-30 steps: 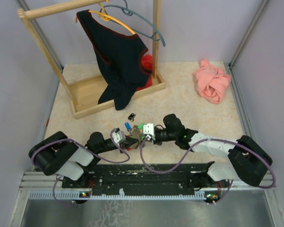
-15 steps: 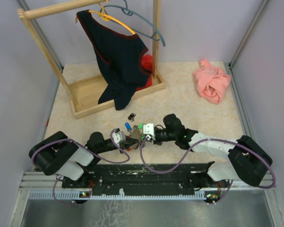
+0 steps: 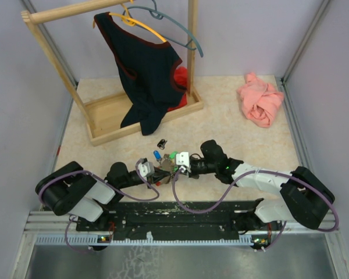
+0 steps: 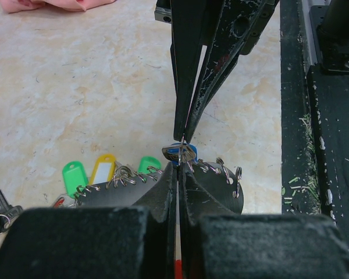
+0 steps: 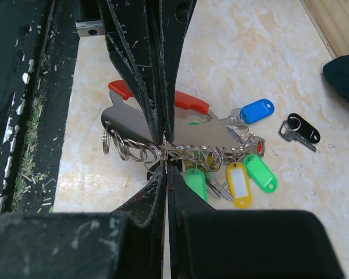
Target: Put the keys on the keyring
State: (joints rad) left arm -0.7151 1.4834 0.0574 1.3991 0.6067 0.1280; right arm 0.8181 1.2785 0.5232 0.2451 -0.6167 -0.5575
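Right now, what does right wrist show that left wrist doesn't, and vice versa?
Only right wrist: the wooden rack base and a dark garment in the far corner. Only left wrist: the pink cloth at the top edge. Both: the yellow tag, green tags, the ringed metal plate, and the left fingers and right fingers, shut and meeting tip to tip over it.
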